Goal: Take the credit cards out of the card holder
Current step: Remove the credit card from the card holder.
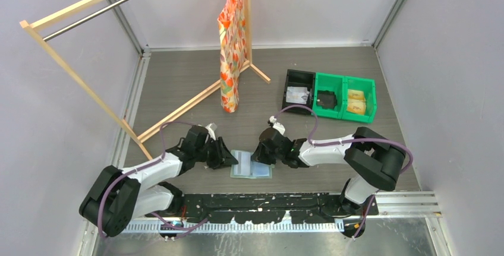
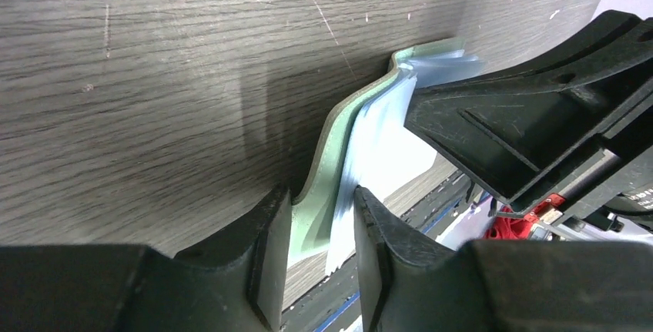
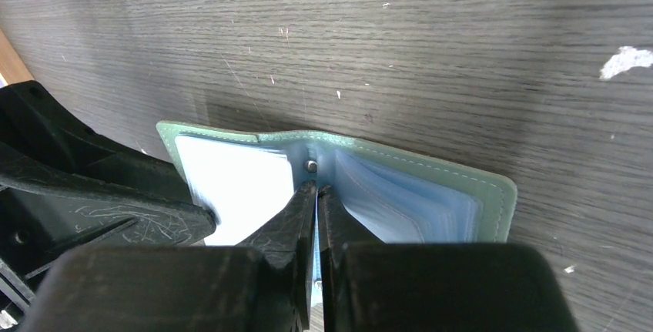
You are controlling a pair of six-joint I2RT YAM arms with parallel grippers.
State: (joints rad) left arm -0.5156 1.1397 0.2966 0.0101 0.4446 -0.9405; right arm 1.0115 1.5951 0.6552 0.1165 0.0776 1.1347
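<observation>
So the card holder (image 3: 400,193) is lying opened up flat on the table (image 3: 462,55), close to the near edge and roughly halfway between the two arms. Green cover is facing down and the pale blue-grey pockets are facing up.

The left gripper (image 2: 322,201) is closing around the holder's left flap. One finger sits by the green cover and the other by the pale sleeves, and the flap edge bows up a bit off the table. My guess is it's just there as an anchor so the whole thing doesn't slide or flop shut while the other arm digs around.

The right gripper (image 3: 316,189) has come in low, with its fingers pressed nearly together and the tips right at the centre fold, just below the little metal snap stud (image 3: 311,166). There's a thin bluish sliver in the slit between them, but I honestly can't tell whether that's a card, a sleeve or nothing caught at all.

The right-hand pockets look pretty stacked, and I can't see any cards out on the table yet, so I'd say this is early going.
</observation>
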